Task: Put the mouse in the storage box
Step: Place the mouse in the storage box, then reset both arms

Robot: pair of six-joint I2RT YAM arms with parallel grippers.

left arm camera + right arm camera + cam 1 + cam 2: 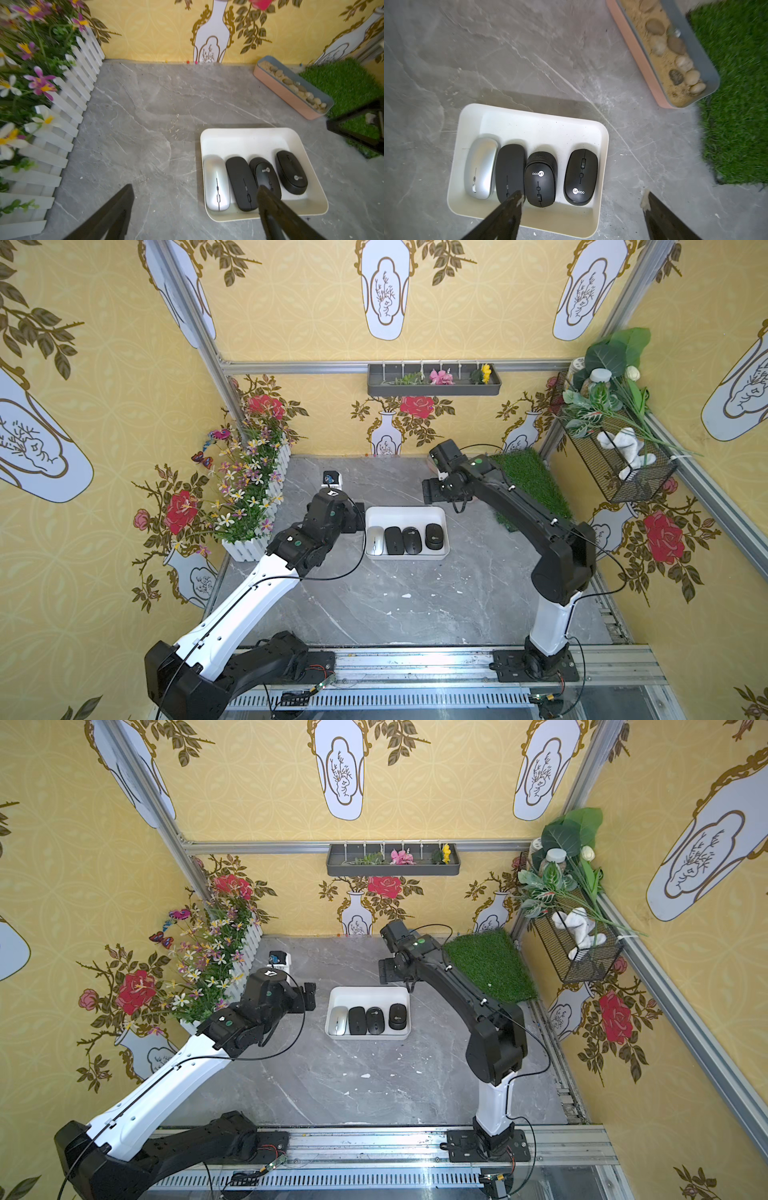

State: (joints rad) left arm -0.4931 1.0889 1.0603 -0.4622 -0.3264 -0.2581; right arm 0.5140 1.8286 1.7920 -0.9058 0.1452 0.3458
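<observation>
table (415,605): grey marble-look top, with a few pale specks on the near part.
left gripper (195,187): low, just beside the left wall of the storage box (405,512); its fingers are spread wide with nothing between them.
storage box: white shallow tray at mid-table, between the two arms; the far half of its floor is bare.
mice: four lie side by side along the box's near wall, all inside it.
silver mouse (376,540): leftmost, close against its neighbour.
flat black mouse (393,540): second from the left.
ribbed black mouse (411,540): third, with a white logo, tight beside the flat one.
rounded black mouse (434,536): rightmost, a gap apart from the ribbed one and slightly farther back.
right gripper (582,193): hangs past the box's far right corner; its fingers stand wide apart and empty.
pink tray (286,97): holds sand and pebbles, far right, along the left edge of the grass mat (528,477).
flower planter (253,549): white picket fence along the table's left edge.
grey trough (434,387): on the far wall, with flowers in it.
</observation>
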